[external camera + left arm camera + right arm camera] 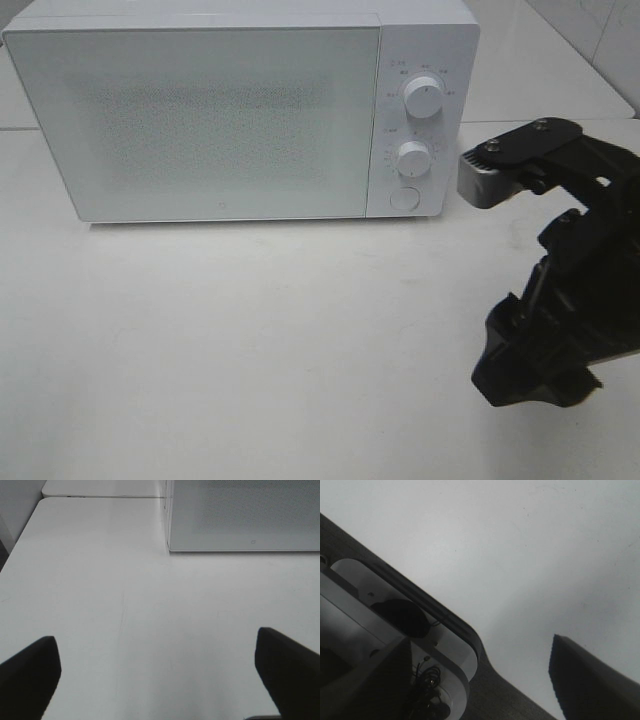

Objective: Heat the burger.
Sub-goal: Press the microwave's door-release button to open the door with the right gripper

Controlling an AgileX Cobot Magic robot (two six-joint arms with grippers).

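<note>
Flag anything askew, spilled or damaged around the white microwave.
Nothing stands out. The white box-shaped microwave stands upright on the white table, door shut, no spills. Only oddity: no burger shows in any view.

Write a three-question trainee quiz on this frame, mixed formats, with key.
1. True or false: the door of the white box-shaped microwave stands open.
2. Multiple choice: the black left gripper holds A) a plate, B) a knob, C) nothing.
3. Short answer: where is the golden-brown round burger?

Key: 1 false, the door is shut. 2 C, the jaws are wide apart over bare table. 3 not visible in any view.
</note>
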